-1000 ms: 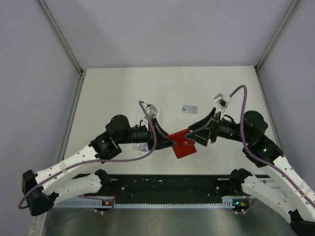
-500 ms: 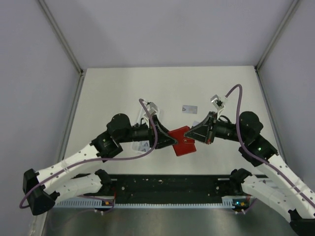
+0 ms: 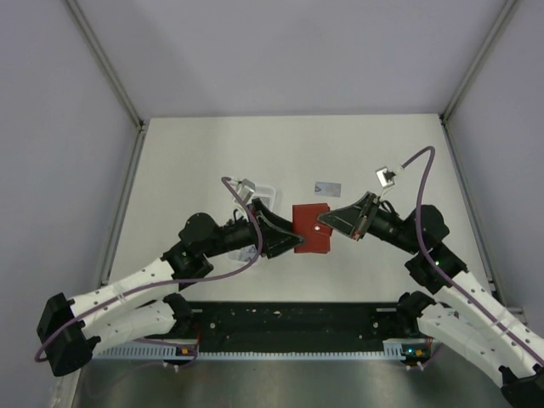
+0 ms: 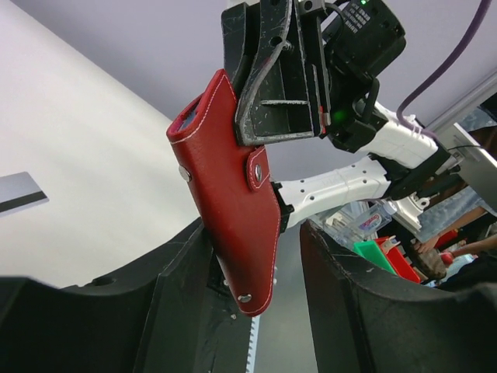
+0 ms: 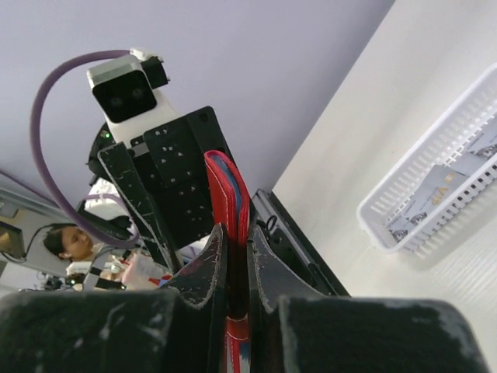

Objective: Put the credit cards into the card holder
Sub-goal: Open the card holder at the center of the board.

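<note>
The red card holder (image 3: 306, 217) hangs in the air between the two arms, closed and on edge. My right gripper (image 3: 323, 226) is shut on its upper part; in the right wrist view the fingers pinch the card holder (image 5: 227, 186) flat. My left gripper (image 4: 256, 264) is open, and the card holder's lower corner (image 4: 233, 194) hangs between its fingers with a gap on the right side. One grey credit card (image 3: 327, 188) lies on the table beyond it, also showing in the left wrist view (image 4: 19, 193). More credit cards (image 5: 435, 190) lie in a white tray.
The white slotted tray (image 3: 269, 192) stands on the table behind the left gripper, partly hidden by that arm; its wall (image 5: 458, 116) shows in the right wrist view. A black rail (image 3: 289, 327) runs along the near edge between the arm bases.
The right gripper has shut on the card holder and the left gripper has opened off it. The card holder has moved a little farther from the near edge and turned square.
</note>
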`<control>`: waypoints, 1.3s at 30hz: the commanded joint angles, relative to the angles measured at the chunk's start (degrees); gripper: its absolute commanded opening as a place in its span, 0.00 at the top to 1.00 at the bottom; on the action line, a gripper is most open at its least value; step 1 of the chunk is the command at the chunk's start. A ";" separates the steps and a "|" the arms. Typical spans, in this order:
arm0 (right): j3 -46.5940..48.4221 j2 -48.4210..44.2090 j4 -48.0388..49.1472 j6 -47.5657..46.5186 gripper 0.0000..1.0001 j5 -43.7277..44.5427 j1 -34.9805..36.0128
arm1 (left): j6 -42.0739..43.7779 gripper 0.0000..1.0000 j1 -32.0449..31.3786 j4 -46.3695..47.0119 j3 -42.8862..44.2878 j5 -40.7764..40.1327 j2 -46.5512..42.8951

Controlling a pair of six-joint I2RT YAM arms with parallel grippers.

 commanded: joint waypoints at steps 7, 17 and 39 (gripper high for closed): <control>-1.63 0.20 10.88 5.54 1.00 1.26 0.40 | -3.55 0.83 -0.13 10.57 1.02 2.66 3.73; 14.00 4.68 -24.17 -17.31 0.43 13.64 0.40 | 12.34 1.00 -0.22 -16.29 9.63 -10.67 3.99; 8.83 20.59 -7.75 -8.27 0.43 7.50 0.48 | 14.11 1.00 -2.06 -25.11 10.34 -33.90 9.00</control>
